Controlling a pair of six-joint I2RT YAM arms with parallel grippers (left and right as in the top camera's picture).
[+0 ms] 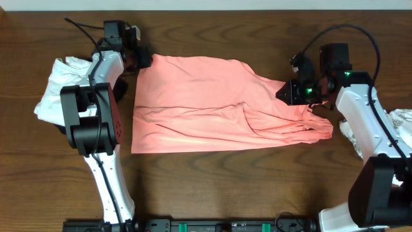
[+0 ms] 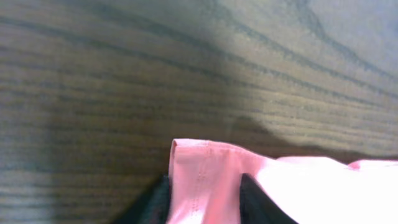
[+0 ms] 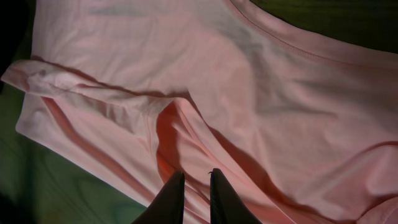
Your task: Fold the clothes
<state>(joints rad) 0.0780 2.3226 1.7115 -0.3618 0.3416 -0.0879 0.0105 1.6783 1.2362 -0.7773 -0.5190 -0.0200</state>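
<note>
Salmon-pink clothes [image 1: 206, 103] spread across the middle of the wooden desk [image 1: 225, 187], left tool [image 2: 205, 194] clamped on the far-left hem corner, right tool [image 3: 197, 185] hovering empty over the right end

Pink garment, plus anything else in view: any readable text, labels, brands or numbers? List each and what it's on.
None readable in any view.
pink garment: no print or label shows on its visible faces.
white cloth by the left arm: no lettering seen.
white cloth by the right arm: too small to tell.
</note>
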